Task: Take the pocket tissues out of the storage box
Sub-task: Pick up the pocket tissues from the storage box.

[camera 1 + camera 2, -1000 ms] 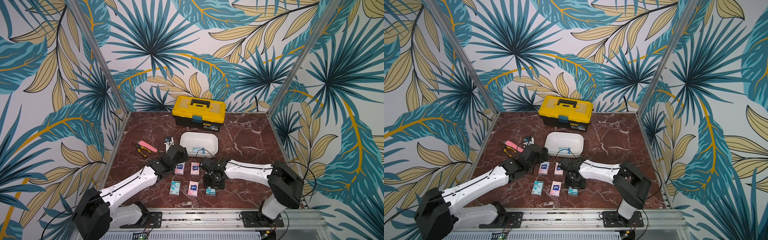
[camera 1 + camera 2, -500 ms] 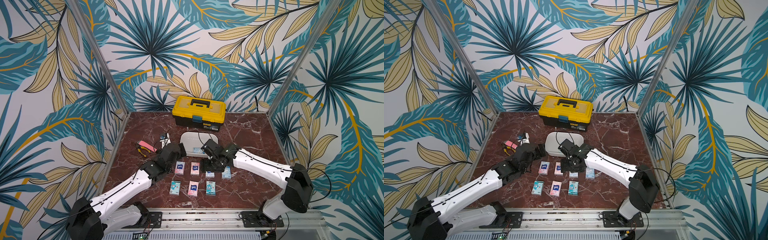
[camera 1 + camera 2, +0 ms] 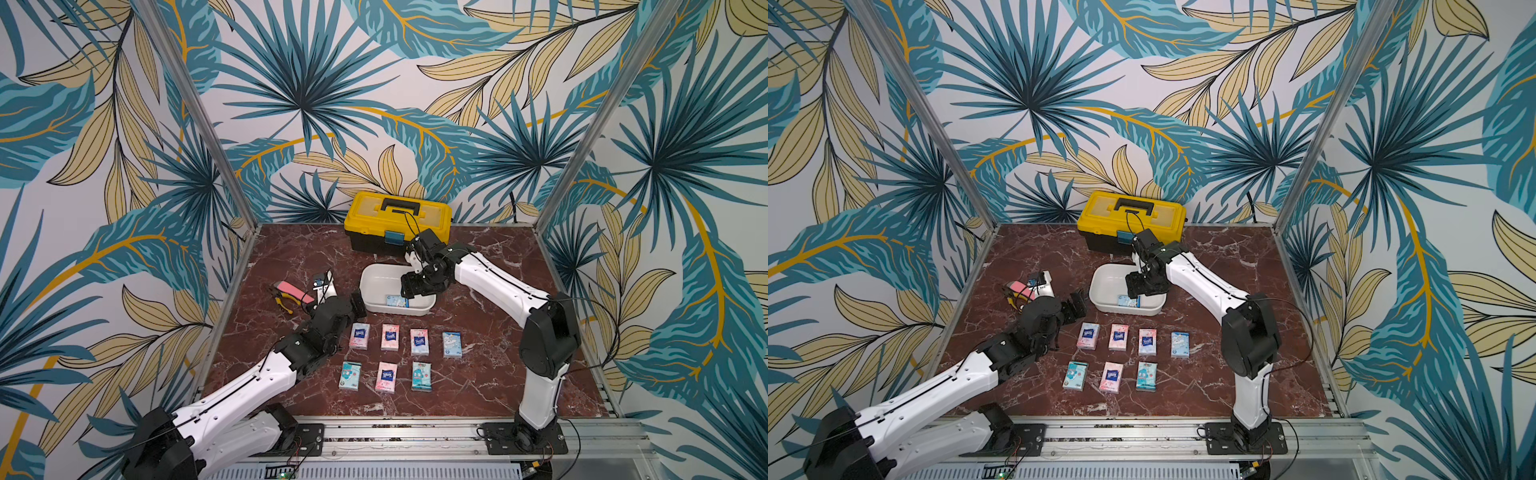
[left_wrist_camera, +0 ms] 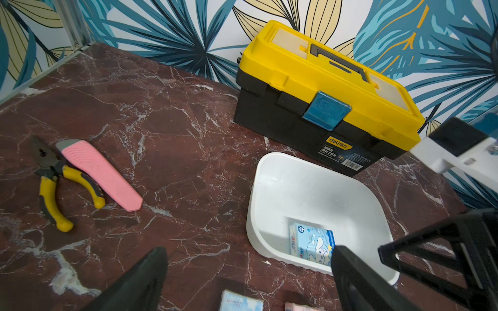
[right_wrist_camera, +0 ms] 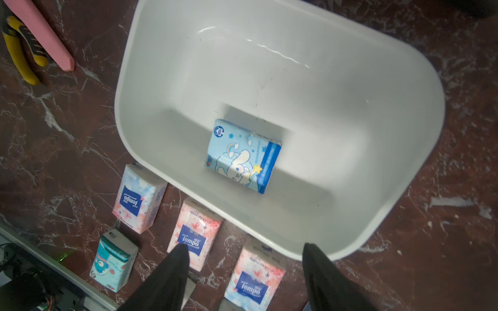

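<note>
Right wrist view: right gripper (image 5: 245,249), jaws parted, empty, over the storage box (image 5: 188,67); last tissue packet (image 5: 242,156) flat inside; best straddle its narrow width; left gripper (image 3: 1077,306) jaws wide.

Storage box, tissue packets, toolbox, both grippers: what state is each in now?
storage box: lidless, one packet inside.
light blue packet: flat in the box.
seven other packets: out, in two rows.
toolbox: lid shut.
left gripper: open, empty.
right gripper: open, empty, over the box.

Storage box (image 5: 188,67) is wide open on top, just one tissue packet (image 5: 242,156) inside. Toolbox (image 3: 397,216) crowds the far side, laid-out packets (image 3: 390,336) line the near side.
</note>
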{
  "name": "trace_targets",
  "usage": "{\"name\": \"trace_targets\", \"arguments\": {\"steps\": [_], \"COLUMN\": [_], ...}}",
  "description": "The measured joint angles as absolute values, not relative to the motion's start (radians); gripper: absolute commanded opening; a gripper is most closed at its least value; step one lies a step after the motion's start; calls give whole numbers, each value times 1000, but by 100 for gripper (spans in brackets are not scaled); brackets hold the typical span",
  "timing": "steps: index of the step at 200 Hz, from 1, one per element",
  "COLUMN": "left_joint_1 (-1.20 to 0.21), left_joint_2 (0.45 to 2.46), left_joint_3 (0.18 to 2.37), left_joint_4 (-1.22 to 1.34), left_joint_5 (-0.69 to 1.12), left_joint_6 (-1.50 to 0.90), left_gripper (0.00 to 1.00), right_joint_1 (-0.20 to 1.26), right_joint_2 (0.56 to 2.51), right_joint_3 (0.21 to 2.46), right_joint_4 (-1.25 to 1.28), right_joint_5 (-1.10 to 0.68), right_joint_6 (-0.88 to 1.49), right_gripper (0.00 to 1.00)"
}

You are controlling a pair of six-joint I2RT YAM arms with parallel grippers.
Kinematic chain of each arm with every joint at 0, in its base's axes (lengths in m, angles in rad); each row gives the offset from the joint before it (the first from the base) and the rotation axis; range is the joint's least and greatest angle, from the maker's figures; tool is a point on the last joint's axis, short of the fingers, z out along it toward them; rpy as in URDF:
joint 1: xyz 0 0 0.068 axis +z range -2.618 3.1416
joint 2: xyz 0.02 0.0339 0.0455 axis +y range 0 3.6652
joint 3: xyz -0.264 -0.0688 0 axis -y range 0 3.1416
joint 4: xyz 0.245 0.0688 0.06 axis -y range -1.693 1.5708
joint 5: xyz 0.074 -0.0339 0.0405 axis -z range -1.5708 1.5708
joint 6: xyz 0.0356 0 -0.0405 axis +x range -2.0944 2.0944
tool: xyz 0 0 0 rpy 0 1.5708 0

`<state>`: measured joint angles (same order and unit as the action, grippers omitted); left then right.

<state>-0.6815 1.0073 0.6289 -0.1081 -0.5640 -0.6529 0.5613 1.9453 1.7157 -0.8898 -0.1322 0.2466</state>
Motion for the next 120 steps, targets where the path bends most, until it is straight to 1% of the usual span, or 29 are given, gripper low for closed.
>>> {"name": "trace_targets", "arguments": {"steps": [39,59,88,120], "left_joint_1": [-679,-678,-677,-677], "left_joint_2": [993,991,991,991], "left_joint_3": [609,609,609,609], "left_joint_4": [-109,-109,-109,-109], "left_joint_5": [-585,-592,-599,-601], "left_joint_6": [-655,-659,-666,-675], "left_gripper": [100,100,100,100], "right_joint_1": [546,543,536,525], "right_joint_2": [2068,2102,2139,2176], "right_joint_3": [1801,1812,1813,1825], "right_joint_4": [-889,-892,-896,-900], "right_joint_5": [-178,-191,-196,-197], "right_joint_6": [148,118,90,73], "right_gripper": [75,76,81,81]}}
